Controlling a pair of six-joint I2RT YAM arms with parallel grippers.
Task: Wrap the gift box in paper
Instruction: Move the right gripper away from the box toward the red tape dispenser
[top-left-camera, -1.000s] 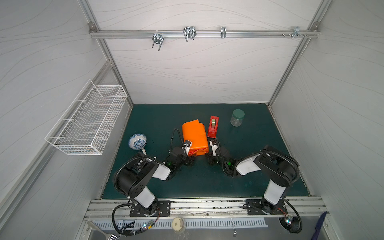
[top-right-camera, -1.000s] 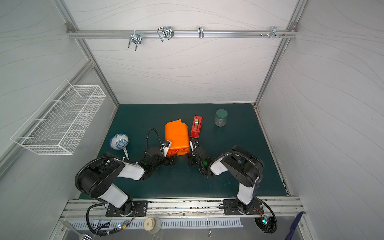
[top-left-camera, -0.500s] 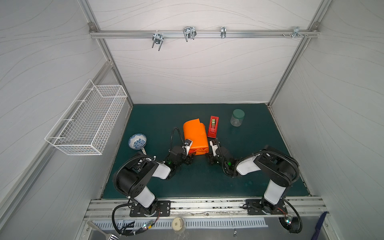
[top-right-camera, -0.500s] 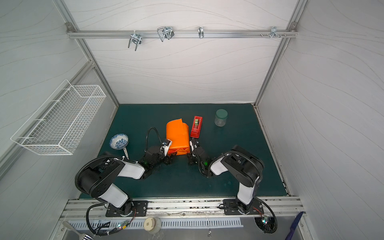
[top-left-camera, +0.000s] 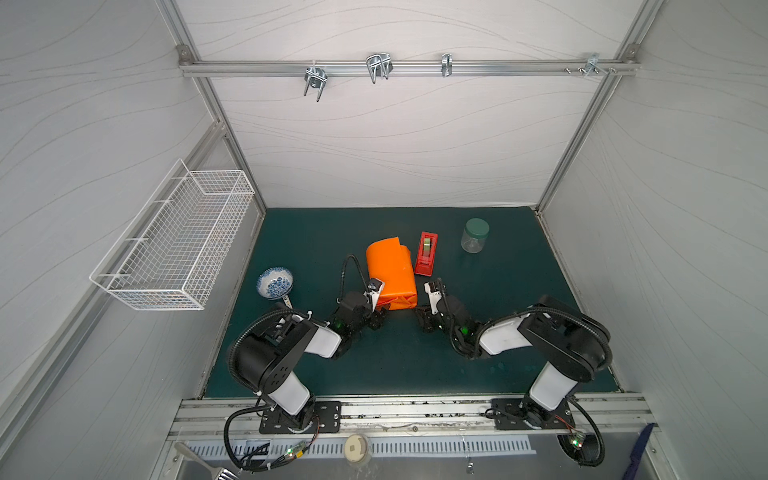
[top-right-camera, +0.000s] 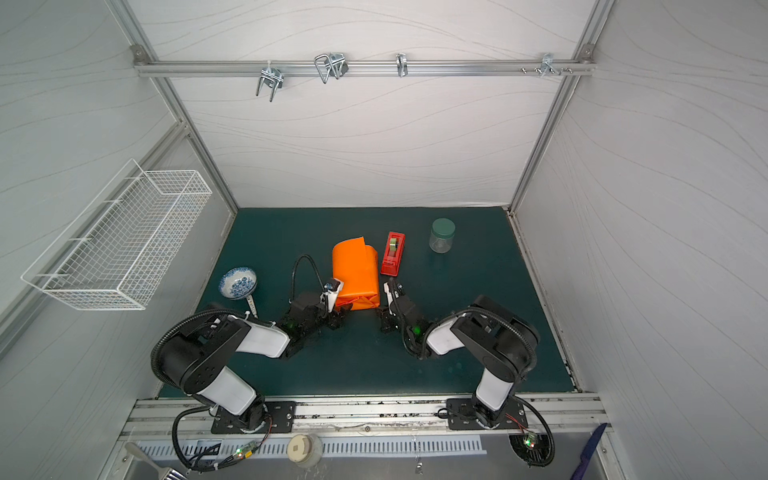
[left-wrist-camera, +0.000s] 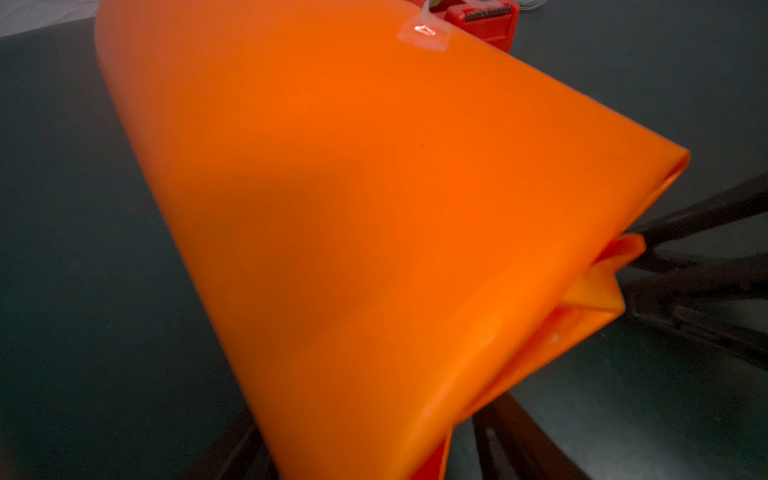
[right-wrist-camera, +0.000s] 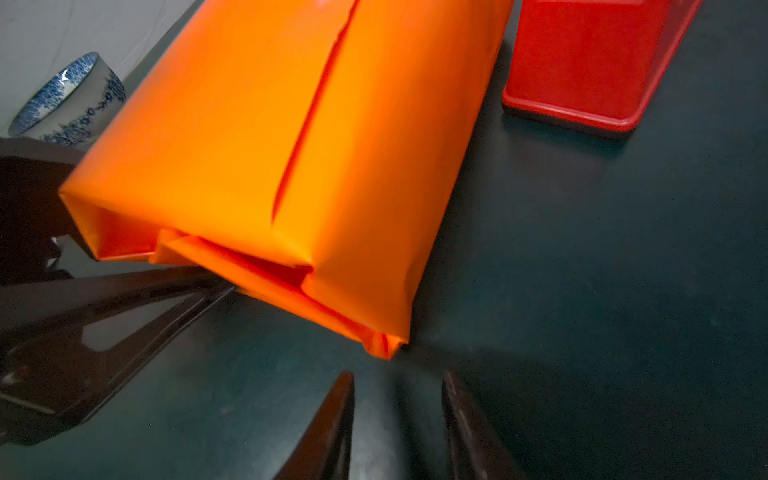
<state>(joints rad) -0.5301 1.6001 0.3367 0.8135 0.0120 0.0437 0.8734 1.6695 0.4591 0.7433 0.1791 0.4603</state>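
With left claw (top-left-camera: 379, 315) open astride the end of the paper (right-wrist-camera: 249, 124), right claw (right-wrist-camera: 398, 374) open and empty, risks crushing loose folds or shoving it into the dispenser (right-wrist-camera: 590, 54).

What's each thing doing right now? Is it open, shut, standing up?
Paper: wrapped into a parcel, near end loosely folded.
Gift box: hidden inside the paper.
Left pincer: open, astride the paper's near corner.
Right pincer: open, empty.
Tape dispenser: upright, roll loaded.
Jar: upright, lid on.
Bowl: upright.
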